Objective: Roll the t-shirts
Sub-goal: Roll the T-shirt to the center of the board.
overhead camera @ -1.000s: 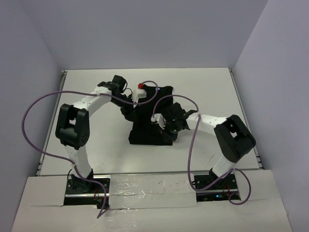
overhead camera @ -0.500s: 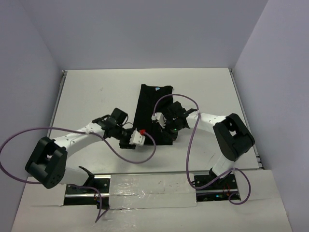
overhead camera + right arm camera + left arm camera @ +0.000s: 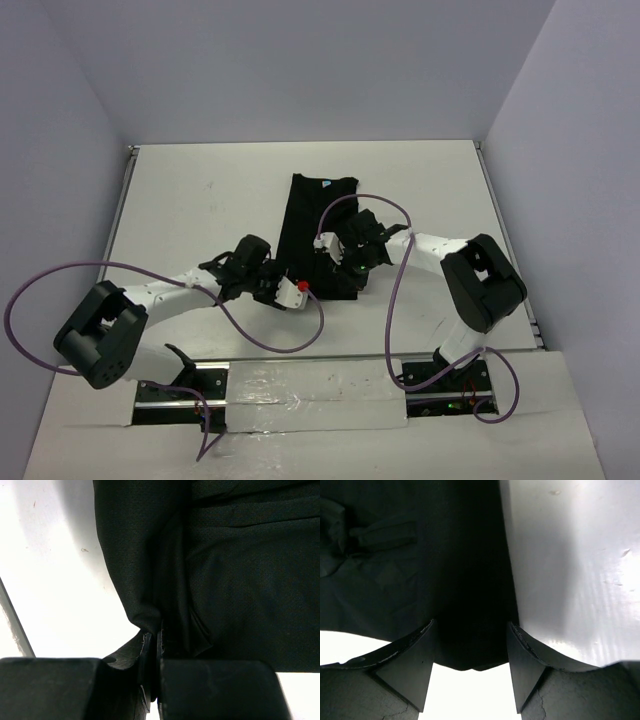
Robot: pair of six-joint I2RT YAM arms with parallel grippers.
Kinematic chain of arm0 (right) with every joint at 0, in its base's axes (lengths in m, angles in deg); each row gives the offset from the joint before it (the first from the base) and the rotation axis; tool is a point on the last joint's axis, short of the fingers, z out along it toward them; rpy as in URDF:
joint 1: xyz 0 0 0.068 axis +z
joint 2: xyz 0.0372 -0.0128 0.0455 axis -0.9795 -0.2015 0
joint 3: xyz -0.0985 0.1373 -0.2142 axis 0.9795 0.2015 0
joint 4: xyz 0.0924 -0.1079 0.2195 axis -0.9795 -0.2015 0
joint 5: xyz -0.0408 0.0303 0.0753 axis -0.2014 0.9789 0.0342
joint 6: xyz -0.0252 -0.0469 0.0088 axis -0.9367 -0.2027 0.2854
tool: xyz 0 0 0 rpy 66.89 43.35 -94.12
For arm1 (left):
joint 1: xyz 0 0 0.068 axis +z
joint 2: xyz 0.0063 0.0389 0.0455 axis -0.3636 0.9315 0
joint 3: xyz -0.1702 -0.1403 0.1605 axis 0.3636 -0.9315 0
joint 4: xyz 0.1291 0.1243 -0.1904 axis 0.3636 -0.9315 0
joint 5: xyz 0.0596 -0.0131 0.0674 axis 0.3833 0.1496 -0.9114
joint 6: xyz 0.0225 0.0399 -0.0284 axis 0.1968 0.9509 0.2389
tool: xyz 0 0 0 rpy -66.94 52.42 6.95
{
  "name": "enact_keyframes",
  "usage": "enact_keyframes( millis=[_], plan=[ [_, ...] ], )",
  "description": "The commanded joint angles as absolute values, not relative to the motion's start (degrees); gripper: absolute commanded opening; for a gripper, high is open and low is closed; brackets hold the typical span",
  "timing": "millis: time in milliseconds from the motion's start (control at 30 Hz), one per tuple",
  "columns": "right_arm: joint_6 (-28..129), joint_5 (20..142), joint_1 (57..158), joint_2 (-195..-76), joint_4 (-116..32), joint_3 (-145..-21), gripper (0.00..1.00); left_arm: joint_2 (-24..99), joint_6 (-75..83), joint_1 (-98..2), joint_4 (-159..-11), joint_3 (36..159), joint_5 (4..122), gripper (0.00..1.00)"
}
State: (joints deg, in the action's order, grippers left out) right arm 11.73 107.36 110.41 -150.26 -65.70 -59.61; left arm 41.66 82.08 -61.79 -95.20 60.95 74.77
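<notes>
The black t-shirt lies folded into a long narrow strip in the middle of the table, its light blue neck label at the far end. My left gripper is open at the strip's near left corner. In the left wrist view the shirt's edge lies between the spread fingers of the left gripper. My right gripper is at the strip's near right edge. In the right wrist view the right gripper is shut on a fold of the shirt.
The white table is walled by pale panels on the left, back and right. Purple cables loop from both arms over the near table. A silver taped strip runs along the near edge between the arm bases.
My left arm swung from the shirt's left edge down to its near left corner. The shirt stayed a long flat strip. The right gripper stayed on the right edge.
</notes>
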Motion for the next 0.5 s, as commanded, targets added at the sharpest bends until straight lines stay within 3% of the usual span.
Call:
enact_keyframes(
  millis=[0, 300, 433, 467],
  plan=[
    [11.35, 105.22, 109.93, -151.7, -66.72, -60.68, 0.03, 43.14, 83.06, -62.28, -91.02, 59.94, 71.48, 0.65],
    [12.23, 105.22, 109.93, -151.79, -66.9, -61.48, 0.08, 48.51, 79.89, -62.63, -92.51, 62.58, 69.45, 0.62],
    [13.63, 102.68, 109.84, -151.35, -67.68, -62.62, 0.25, 48.86, 80.69, -63.07, -95.14, 62.49, 70.24, 0.59],
    [13.72, 100.93, 109.84, -149.96, -67.86, -62.71, 0.35, 49.12, 80.6, -63.07, -96.02, 63.19, 71.38, 0.59]
  ],
)
